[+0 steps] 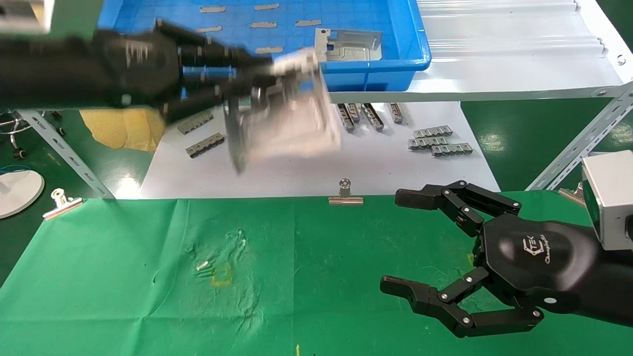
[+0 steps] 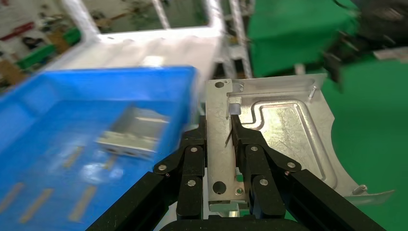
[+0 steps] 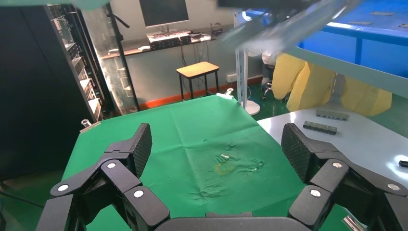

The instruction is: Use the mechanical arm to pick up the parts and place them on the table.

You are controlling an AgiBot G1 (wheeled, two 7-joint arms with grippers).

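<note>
Gripping one of the parts [image 2: 269, 130] by a narrow strip along its straight edge, the left gripper [image 2: 226, 139] hangs in the air between the blue tray [image 1: 415, 44] and the green surface [image 1: 123, 277], its jaws closed on the metal from both faces. The plate juts well out to one side of the fingers [image 2: 252, 159], so most of its weight sits off the grip; I judge that a quick swing or a sudden stop could let it pivot or slide out, and the streaked look of the arm and plate in the head view suggests the move is a fast one. A drop from here would likely land on the green cloth, near its far edge. A second part [image 1: 348, 44] lies in the tray near its front wall, which a low pass could clip. The right gripper [image 1: 425, 257] is held well above the right side of the green surface with its jaws spread wide and empty; if the plate is brought down on that side the two could collide. The wrinkled cloth may also catch a bent tab and leave the plate tilted. Binder clips [image 1: 346, 195] pin the cloth's far edge.
</note>
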